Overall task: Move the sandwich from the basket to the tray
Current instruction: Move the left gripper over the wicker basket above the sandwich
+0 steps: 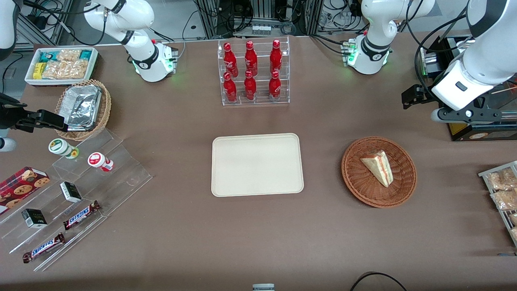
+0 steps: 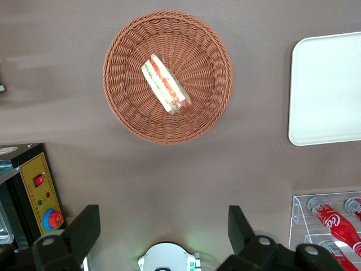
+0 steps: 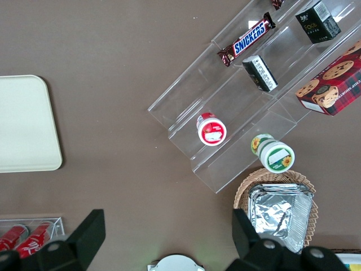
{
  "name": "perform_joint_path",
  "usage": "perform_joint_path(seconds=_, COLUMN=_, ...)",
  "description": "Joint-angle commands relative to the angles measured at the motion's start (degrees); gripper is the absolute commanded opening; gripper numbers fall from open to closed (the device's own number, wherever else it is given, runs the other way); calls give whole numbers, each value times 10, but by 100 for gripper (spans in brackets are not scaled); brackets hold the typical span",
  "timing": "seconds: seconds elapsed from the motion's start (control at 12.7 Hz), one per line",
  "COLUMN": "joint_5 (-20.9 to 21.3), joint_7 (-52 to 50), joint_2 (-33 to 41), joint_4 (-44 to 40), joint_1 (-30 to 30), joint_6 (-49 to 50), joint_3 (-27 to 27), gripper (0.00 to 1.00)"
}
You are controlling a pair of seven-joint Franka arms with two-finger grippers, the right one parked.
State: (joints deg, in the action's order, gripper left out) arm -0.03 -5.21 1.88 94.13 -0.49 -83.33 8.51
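The sandwich, a wrapped pale wedge with red and green filling along its cut edge, lies in the round reddish-brown basket. The cream tray sits bare at the middle of the table, beside the basket toward the parked arm's end. My gripper hangs high above the table, farther from the front camera than the basket and apart from it. It is open, with nothing between its wide-spread fingers.
A clear rack of red bottles stands farther back than the tray. A black box with a yellow panel sits under the working arm. A wire rack of snack packs lies at the working arm's table end.
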Motion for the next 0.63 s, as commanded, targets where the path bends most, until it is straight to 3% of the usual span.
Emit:
perform_joint_path(seconds=0.0, joint_5=-11, joint_7=9, joint_2=6, joint_4=-7, joint_1=-6, joint_6=21, joint_3=-16, gripper=100)
perform_joint_path(seconds=0.55, joint_5=-8, joint_7=10, joint_2=-14, joint_4=38, joint_1=-7, joint_6=-23, joint_3=-19, gripper=100)
